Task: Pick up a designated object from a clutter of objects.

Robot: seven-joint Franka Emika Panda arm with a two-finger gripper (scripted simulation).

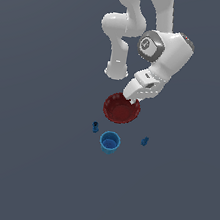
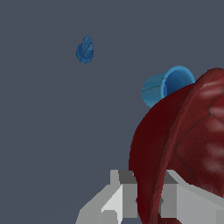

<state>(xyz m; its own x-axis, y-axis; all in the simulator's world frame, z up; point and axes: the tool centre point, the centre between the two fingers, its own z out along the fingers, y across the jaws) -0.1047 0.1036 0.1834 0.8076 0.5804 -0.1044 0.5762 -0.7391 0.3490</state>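
The dark red ribbed bowl [image 1: 119, 111], the designated object, is the biggest item in the clutter, lying just in front of the arm's base. My gripper [image 1: 133, 100] reaches down onto its rim on the side toward the exterior view's right. In the wrist view the bowl [image 2: 183, 140] fills the lower right of the frame. Its rim passes between the two grey fingers [image 2: 120, 199] of my gripper [image 2: 148, 203], which press against it from both sides. I cannot tell whether the bowl rests on the floor or is slightly lifted.
A bright blue cup [image 1: 109, 142] stands just in front of the bowl and shows behind it in the wrist view [image 2: 168, 85]. Two tiny blue pieces [image 1: 95, 127] [image 1: 145, 141] flank the cup; one piece [image 2: 85, 50] shows from the wrist. The arm's white base [image 1: 116, 72] stands behind.
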